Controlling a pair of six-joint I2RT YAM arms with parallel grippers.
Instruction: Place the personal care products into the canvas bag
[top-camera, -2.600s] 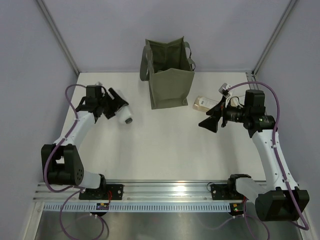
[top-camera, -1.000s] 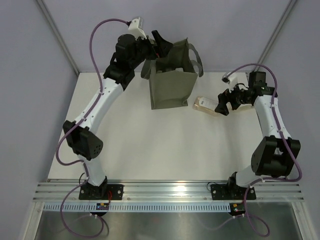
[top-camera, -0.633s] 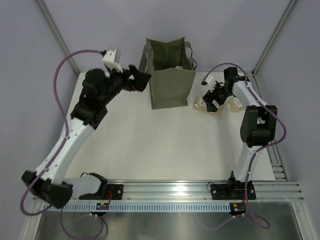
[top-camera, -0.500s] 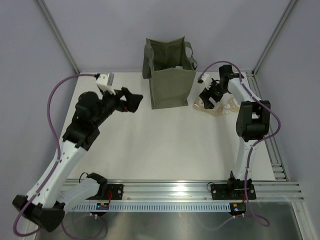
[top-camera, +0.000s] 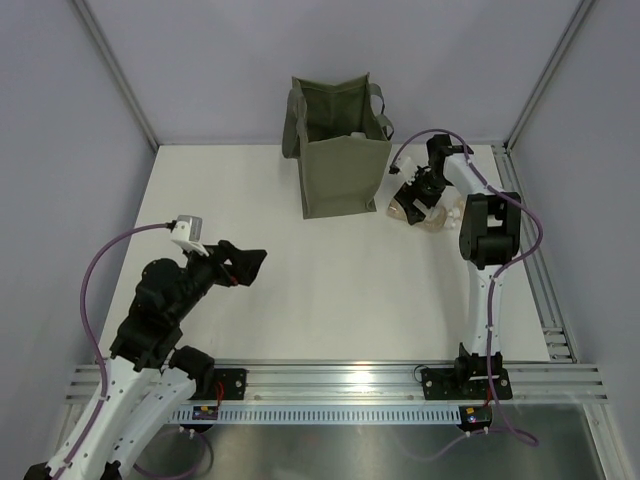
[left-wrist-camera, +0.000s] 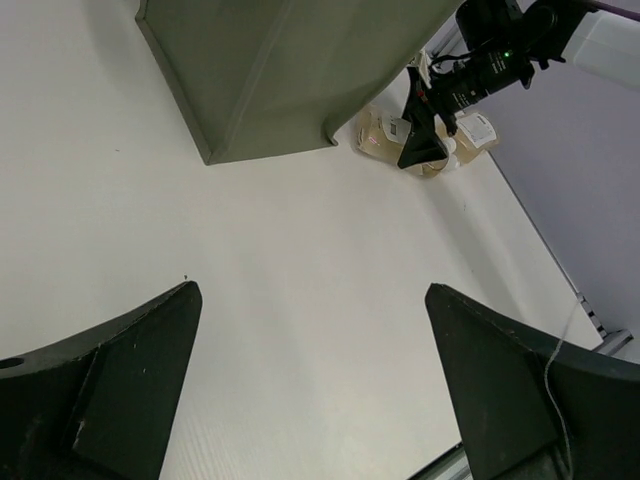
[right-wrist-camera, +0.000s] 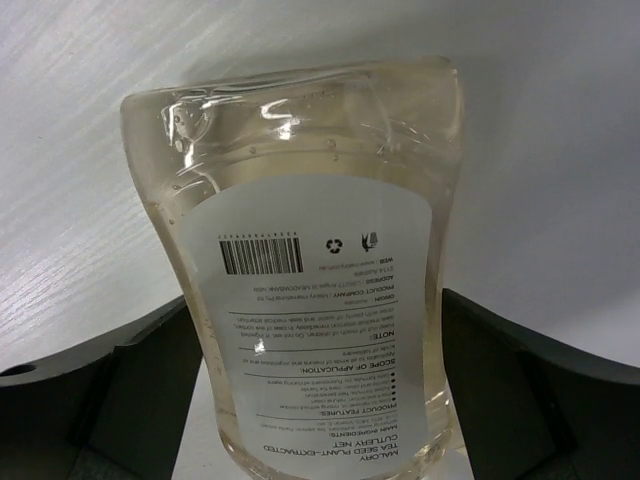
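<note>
The olive-green canvas bag (top-camera: 340, 160) stands upright at the back of the table, and also shows in the left wrist view (left-wrist-camera: 270, 80). Two beige pouches lie right of it: one (top-camera: 396, 211) close to the bag, the other (top-camera: 446, 217) further right. My right gripper (top-camera: 411, 202) is open and low over them. In the right wrist view (right-wrist-camera: 320, 300) its jaws straddle a clear beige pouch (right-wrist-camera: 320, 250) with a white label. My left gripper (top-camera: 254, 265) is open and empty over the near left of the table (left-wrist-camera: 310, 290). The bottles are out of view.
Something pale shows inside the bag's mouth (top-camera: 351, 132). The grey enclosure walls stand close behind the bag and at both sides. A metal rail (top-camera: 340, 378) runs along the near edge. The right arm's cable (top-camera: 400, 160) loops beside the bag's right wall.
My left arm has pulled back from the bag's mouth to the near left, its gripper empty. My right gripper has moved down onto the pouches beside the bag.
</note>
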